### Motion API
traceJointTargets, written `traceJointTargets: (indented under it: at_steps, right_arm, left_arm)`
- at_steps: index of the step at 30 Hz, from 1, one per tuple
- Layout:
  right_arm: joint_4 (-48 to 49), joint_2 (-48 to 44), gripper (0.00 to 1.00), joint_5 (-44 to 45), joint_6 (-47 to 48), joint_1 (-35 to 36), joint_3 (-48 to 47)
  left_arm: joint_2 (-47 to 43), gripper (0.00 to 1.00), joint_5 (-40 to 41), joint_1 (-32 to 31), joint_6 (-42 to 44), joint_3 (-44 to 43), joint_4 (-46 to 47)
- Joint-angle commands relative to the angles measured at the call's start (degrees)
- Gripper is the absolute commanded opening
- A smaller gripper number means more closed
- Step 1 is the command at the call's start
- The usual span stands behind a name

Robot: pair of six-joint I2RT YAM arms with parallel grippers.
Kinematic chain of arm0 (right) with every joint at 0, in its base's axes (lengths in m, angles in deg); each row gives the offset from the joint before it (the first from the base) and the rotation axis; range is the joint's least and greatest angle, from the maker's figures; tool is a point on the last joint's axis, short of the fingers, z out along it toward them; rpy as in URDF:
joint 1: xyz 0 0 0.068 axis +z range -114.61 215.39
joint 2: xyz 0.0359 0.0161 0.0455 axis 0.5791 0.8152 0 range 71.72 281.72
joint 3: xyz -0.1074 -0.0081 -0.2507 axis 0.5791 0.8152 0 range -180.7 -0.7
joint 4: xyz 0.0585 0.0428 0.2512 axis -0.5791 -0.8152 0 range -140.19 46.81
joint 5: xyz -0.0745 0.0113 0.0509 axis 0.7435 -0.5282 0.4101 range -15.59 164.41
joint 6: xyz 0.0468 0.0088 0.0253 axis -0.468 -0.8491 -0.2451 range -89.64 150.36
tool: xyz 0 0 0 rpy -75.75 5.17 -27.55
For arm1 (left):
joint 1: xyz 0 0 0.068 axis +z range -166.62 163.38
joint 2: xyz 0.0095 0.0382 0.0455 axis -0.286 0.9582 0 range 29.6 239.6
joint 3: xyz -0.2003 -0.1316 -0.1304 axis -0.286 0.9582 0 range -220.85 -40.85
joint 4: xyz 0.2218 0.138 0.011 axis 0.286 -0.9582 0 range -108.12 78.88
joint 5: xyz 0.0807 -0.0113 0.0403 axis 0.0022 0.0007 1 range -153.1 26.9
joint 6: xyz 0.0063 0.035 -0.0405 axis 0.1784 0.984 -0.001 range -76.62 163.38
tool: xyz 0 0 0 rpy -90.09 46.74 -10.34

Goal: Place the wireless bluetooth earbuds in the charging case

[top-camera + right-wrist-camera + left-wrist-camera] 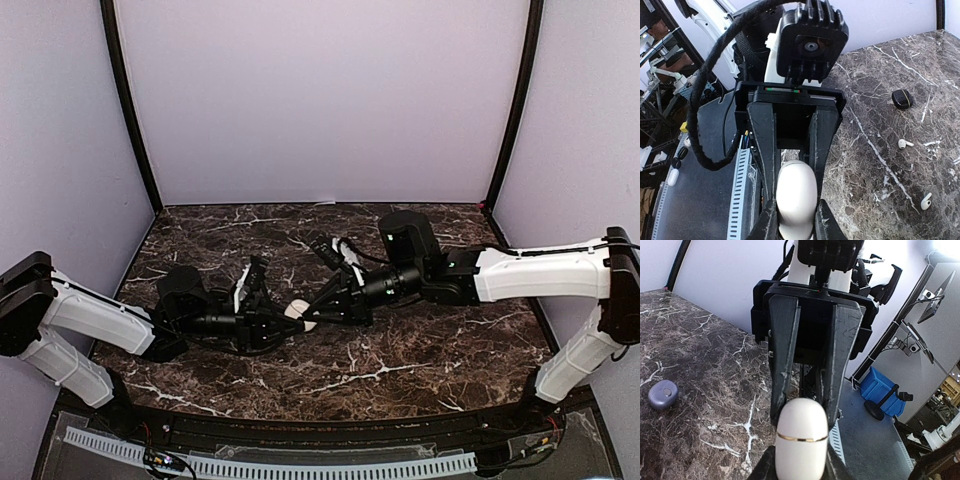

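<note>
Both the left end effector (272,318) and right end effector (322,308) sit clamped on the white charging case (297,311), held above the counter (430,355), nearer its near edge. Loose white earbuds (904,143) lie well apart. Unequal pull could squirt that smooth, rounded shell free.

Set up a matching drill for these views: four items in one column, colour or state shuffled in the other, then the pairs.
1 gold-banded case
2 round case, left wrist view
3 small case, right wrist view
4 stemmed earbud

A black, on marble
B white, lying loose on marble
C gripped by left tool and right tool
D grey-blue, on marble

Pairs: 1-C, 2-D, 3-A, 4-B
</note>
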Motion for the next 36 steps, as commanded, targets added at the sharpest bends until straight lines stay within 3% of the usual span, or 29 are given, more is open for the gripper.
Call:
traceJointTargets:
  at_steps: [1, 6, 16, 25, 36]
  right_arm:
    - [-0.60, 0.31, 0.14, 0.55, 0.90, 0.50, -1.35]
    - [1.80, -1.94, 0.30, 3.59, 0.67, 0.51, 1.52]
    - [1.65, -3.90, 0.41, 14.86, -0.67, 0.43, 3.30]
    - [1.61, -5.89, 0.42, 23.57, -3.74, -2.04, 5.29]
    - [4.43, -9.29, 0.45, 22.13, -4.29, -4.57, 8.89]
  left_arm:
    - [-0.55, 0.28, -1.60, -0.09, 1.23, -1.25, 1.90]
    - [-0.20, 0.25, -2.94, -0.16, 3.19, -0.77, 2.06]
    - [-0.78, 0.22, -7.01, -0.17, 6.30, 0.52, 4.00]
    - [-1.12, 0.22, -7.11, -0.17, 7.22, 1.03, 3.81]
    - [1.38, 0.22, -8.58, -0.17, 6.10, 2.39, 7.88]
